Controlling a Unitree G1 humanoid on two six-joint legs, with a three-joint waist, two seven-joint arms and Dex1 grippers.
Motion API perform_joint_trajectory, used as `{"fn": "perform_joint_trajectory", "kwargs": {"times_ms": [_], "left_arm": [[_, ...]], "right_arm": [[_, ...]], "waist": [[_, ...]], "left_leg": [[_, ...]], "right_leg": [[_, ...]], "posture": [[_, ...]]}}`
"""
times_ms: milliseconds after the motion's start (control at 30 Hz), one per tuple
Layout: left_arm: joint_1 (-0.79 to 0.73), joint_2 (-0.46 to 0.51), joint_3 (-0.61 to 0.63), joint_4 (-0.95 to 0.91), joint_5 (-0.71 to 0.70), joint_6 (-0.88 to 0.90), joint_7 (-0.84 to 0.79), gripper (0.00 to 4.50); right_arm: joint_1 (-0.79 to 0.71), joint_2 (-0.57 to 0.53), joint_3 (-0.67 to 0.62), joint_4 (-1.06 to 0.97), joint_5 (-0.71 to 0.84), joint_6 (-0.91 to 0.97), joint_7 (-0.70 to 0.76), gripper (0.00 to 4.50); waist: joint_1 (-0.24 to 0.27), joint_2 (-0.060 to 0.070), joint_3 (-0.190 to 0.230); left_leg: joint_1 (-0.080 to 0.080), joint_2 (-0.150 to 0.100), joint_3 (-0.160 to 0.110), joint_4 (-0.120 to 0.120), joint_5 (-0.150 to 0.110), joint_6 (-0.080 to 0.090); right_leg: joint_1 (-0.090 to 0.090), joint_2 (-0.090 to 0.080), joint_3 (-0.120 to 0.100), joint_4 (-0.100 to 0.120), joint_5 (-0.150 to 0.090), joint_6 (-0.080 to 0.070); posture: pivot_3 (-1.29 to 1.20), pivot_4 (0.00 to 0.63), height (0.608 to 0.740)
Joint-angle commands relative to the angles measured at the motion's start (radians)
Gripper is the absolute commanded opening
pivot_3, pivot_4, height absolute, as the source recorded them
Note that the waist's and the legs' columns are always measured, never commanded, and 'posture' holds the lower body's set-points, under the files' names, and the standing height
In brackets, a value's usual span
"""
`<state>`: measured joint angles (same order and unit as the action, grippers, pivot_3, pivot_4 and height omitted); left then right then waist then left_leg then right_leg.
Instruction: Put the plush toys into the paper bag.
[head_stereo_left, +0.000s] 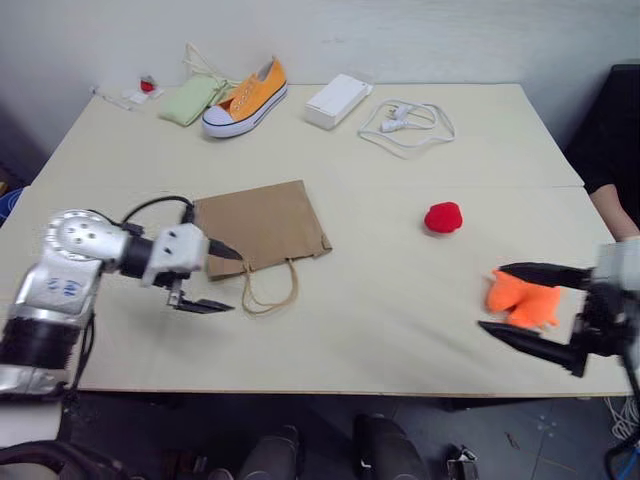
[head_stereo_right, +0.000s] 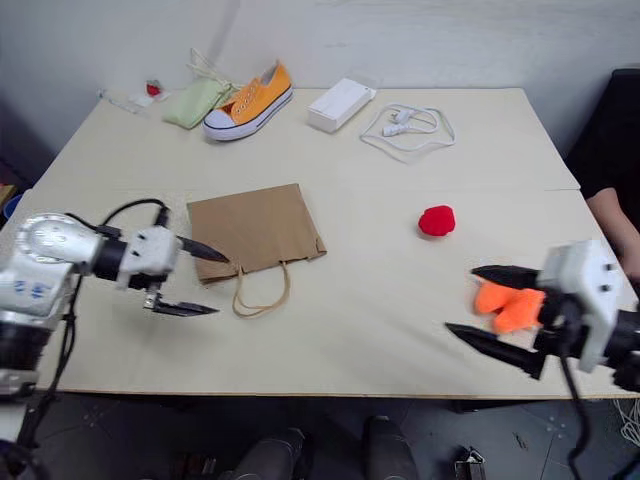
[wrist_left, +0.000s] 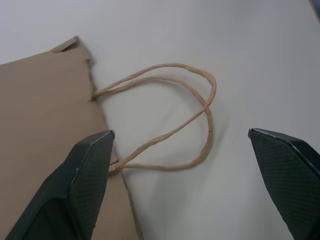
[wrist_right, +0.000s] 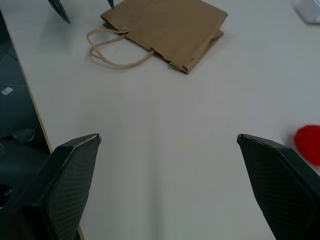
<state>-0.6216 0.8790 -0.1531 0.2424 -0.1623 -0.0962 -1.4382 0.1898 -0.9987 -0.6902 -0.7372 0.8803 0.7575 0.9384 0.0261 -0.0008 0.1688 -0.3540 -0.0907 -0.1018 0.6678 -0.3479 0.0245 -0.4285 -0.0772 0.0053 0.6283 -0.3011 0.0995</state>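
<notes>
At table's right edge, orange plush toy (head_stereo_left: 523, 300) sits partly hidden, maybe between right gripper's (head_stereo_left: 520, 301) spread fingers
Red plush toy (head_stereo_left: 443, 217) lies mid-table; paper bag (head_stereo_left: 262, 226) flat beside left gripper (head_stereo_left: 225, 279), fingers apart, on pale wooden table (head_stereo_left: 380, 330)

The bench (head_stereo_left: 400, 330) lies bare between the flat bag (head_stereo_left: 262, 226) and the orange toy (head_stereo_left: 522, 298), with only the red toy (head_stereo_left: 443, 217) near that open stretch. The bag's handles (head_stereo_left: 270, 292) loop toward the near edge just beside the left end effector (head_stereo_left: 215, 279). A shoe (head_stereo_left: 246, 97), pouch (head_stereo_left: 190, 100), white box (head_stereo_left: 338, 100) and cable (head_stereo_left: 408, 127) line the far edge.
</notes>
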Motion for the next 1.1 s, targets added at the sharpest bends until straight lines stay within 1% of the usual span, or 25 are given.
{"fn": "perform_joint_trajectory", "kwargs": {"times_ms": [33, 67, 167, 300, 400, 567, 667, 767, 800, 900, 967, 1000, 1033, 1100], "left_arm": [[-0.077, -0.052, -0.029, 0.088, 0.040, -0.105, -0.008, 4.50], [-0.096, -0.075, -0.031, 0.118, 0.040, -0.129, -0.008, 4.50], [-0.133, -0.104, -0.040, 0.190, 0.055, -0.175, -0.018, 3.92], [-0.136, -0.111, -0.066, 0.237, 0.084, -0.245, -0.047, 2.69], [-0.145, -0.128, -0.081, 0.267, 0.105, -0.275, -0.048, 1.74], [-0.183, -0.176, -0.086, 0.336, 0.123, -0.310, -0.022, 1.74], [-0.190, -0.202, -0.073, 0.351, 0.093, -0.262, -0.034, 1.17], [-0.200, -0.222, -0.060, 0.365, 0.090, -0.220, -0.008, 0.24], [-0.207, -0.233, -0.047, 0.349, 0.064, -0.160, -0.006, 0.04], [-0.217, -0.256, -0.008, 0.287, -0.007, -0.007, -0.007, 0.04], [-0.236, -0.269, 0.054, 0.179, -0.134, 0.263, 0.023, 0.04], [-0.242, -0.272, 0.076, 0.139, -0.177, 0.361, 0.038, 0.04], [-0.257, -0.280, 0.115, 0.100, -0.243, 0.494, 0.078, 0.01], [-0.283, -0.297, 0.186, 0.039, -0.353, 0.702, 0.167, 0.00]], "right_arm": [[-0.055, 0.069, 0.076, -0.034, 0.060, 0.006, -0.122, 4.46], [-0.066, 0.097, 0.107, -0.044, 0.055, 0.003, -0.160, 4.46], [-0.076, 0.137, 0.179, -0.070, 0.007, -0.012, -0.233, 4.50], [-0.095, 0.152, 0.209, -0.082, 0.009, -0.017, -0.280, 4.50], [-0.127, 0.136, 0.208, -0.094, 0.064, -0.005, -0.283, 4.50], [-0.149, 0.105, 0.216, -0.106, 0.114, 0.008, -0.276, 4.50], [-0.155, 0.094, 0.231, -0.108, 0.124, 0.005, -0.277, 4.50], [-0.166, 0.092, 0.247, -0.103, 0.125, 0.000, -0.286, 4.50], [-0.178, 0.093, 0.260, -0.093, 0.120, -0.002, -0.291, 4.50], [-0.209, 0.098, 0.287, -0.069, 0.110, -0.002, -0.301, 4.50], [-0.242, 0.105, 0.316, -0.051, 0.103, -0.004, -0.310, 4.50], [-0.253, 0.107, 0.326, -0.045, 0.102, -0.005, -0.312, 4.50], [-0.270, 0.113, 0.344, -0.038, 0.106, -0.005, -0.314, 4.32], [-0.303, 0.129, 0.383, -0.025, 0.109, -0.010, -0.313, 3.91]], "waist": [[0.001, -0.005, 0.001], [0.001, -0.006, 0.002], [0.001, -0.006, 0.002], [-0.003, -0.006, 0.002], [-0.001, -0.006, 0.002], [0.004, -0.007, 0.002], [0.002, -0.007, 0.002], [0.001, -0.007, 0.002], [0.001, -0.007, 0.002], [0.000, -0.007, 0.003], [-0.001, -0.008, 0.003], [-0.002, -0.008, 0.003], [-0.002, -0.009, 0.004], [-0.003, -0.009, 0.004]], "left_leg": [[0.000, 0.000, 0.000, 0.000, 0.000, 0.000], [-0.001, 0.000, -0.001, 0.001, 0.000, 0.000], [-0.002, 0.000, -0.001, 0.003, 0.000, 0.000], [-0.002, 0.000, -0.001, 0.004, 0.000, 0.001], [-0.002, 0.000, -0.001, 0.006, 0.000, 0.001], [-0.003, -0.001, -0.002, 0.009, -0.001, 0.001], [-0.003, -0.001, -0.001, 0.010, -0.002, 0.003], [-0.004, -0.001, -0.001, 0.012, -0.002, 0.003], [-0.004, -0.001, -0.001, 0.012, -0.002, 0.003], [-0.005, -0.001, -0.001, 0.013, -0.002, 0.003], [-0.005, -0.001, -0.001, 0.013, -0.002, 0.003], [-0.006, -0.001, -0.001, 0.014, -0.002, 0.003], [-0.006, -0.001, -0.002, 0.014, -0.002, 0.003], [-0.007, -0.001, -0.002, 0.014, -0.002, 0.003]], "right_leg": [[0.000, 0.000, 0.000, 0.000, 0.000, 0.000], [0.000, 0.000, -0.001, 0.000, 0.000, 0.000], [-0.001, 0.000, -0.001, 0.001, 0.000, 0.001], [-0.002, 0.000, 0.000, 0.001, 0.001, 0.001], [-0.001, 0.000, 0.000, 0.002, 0.001, 0.001], [0.000, 0.000, -0.001, 0.002, 0.001, 0.002], [0.000, 0.000, -0.001, 0.002, 0.001, 0.002], [0.000, 0.000, -0.001, 0.002, 0.001, 0.002], [0.000, 0.000, -0.001, 0.003, 0.001, 0.002], [-0.001, 0.000, -0.001, 0.003, 0.001, 0.003], [-0.001, 0.000, -0.001, 0.004, 0.001, 0.003], [-0.002, 0.000, -0.001, 0.006, 0.001, 0.003], [-0.002, 0.000, -0.001, 0.009, 0.001, 0.003], [-0.003, 0.000, 0.000, 0.009, 0.001, 0.003]], "posture": [[0.00, 0.150, 0.740], [0.00, 0.150, 0.740], [0.00, 0.150, 0.740], [0.00, 0.150, 0.740], [0.00, 0.150, 0.740], [0.00, 0.150, 0.740], [0.00, 0.150, 0.740], [0.00, 0.150, 0.740], [0.00, 0.150, 0.740], [0.00, 0.150, 0.740], [0.00, 0.150, 0.740], [0.00, 0.150, 0.740], [0.00, 0.150, 0.740], [0.00, 0.150, 0.740]]}}
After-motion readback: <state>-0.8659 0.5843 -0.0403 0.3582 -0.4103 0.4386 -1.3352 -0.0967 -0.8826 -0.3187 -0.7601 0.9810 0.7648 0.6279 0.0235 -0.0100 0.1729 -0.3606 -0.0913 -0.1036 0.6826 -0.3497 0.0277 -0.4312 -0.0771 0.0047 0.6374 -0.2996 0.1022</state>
